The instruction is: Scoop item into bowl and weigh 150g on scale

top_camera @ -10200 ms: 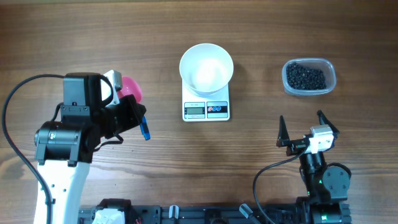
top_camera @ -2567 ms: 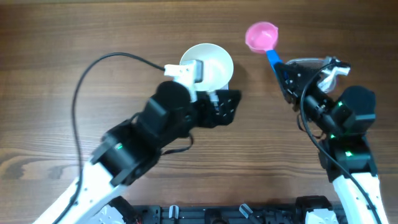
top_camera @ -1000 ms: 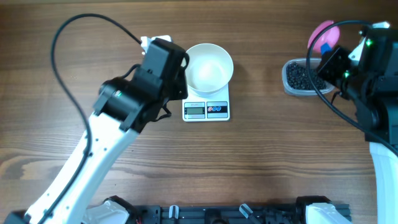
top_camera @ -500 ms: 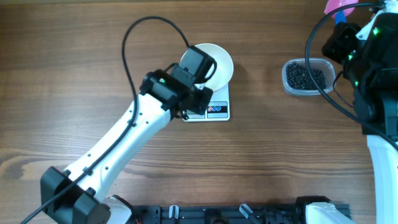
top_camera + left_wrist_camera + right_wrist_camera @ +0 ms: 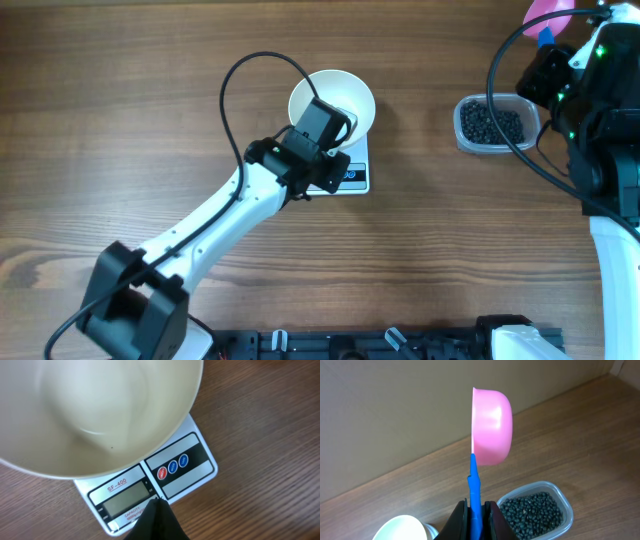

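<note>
White bowl (image 5: 352, 93) atop the scale (image 5: 197, 471), mid-table. Far right, clear tub (image 5: 530, 112) of black beads (image 5: 532, 512). Left gripper (image 5: 156, 506) clenched shut, tip above the scale's near edge (by the display). Right gripper (image 5: 476, 510) grasping the blue handle (image 5: 474, 485) of the pink scoop (image 5: 491, 427), raised beyond the tub.

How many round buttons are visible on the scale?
3, in a row on the scale, right of its display: red button leftmost, blue button next, second blue button rightmost. None looks hidden.

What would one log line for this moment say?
left gripper: shut, at scale | right gripper: shut on pink scoop | bowl: empty
</note>
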{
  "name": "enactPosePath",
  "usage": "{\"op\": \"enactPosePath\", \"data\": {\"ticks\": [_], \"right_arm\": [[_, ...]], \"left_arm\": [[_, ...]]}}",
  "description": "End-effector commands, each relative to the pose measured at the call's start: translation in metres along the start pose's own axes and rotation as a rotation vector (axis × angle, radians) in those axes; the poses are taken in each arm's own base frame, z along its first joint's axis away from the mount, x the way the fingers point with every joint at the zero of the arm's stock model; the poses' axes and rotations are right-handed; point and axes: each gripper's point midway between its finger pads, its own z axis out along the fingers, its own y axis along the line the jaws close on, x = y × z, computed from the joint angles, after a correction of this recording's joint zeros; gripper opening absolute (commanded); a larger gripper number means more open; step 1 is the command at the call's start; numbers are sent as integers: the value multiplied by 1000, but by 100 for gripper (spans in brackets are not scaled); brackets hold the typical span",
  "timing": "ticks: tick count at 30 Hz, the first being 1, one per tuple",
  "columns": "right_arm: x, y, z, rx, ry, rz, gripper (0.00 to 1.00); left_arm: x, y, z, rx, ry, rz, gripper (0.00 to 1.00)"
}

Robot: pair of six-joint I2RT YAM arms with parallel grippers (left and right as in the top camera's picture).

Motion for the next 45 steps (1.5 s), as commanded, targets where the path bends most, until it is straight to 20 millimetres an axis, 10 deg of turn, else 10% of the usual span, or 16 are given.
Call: {"op": "enactPosePath", "data": {"ticks": [1, 45], "right_arm": [[-7, -1, -1, 14, -18, -14, 4], [-1, -2, 11, 27, 11, -19, 4]], "left_arm": [[14, -6, 23, 15, 54, 22, 4], [33, -2, 83, -71, 118, 60, 4]]}}
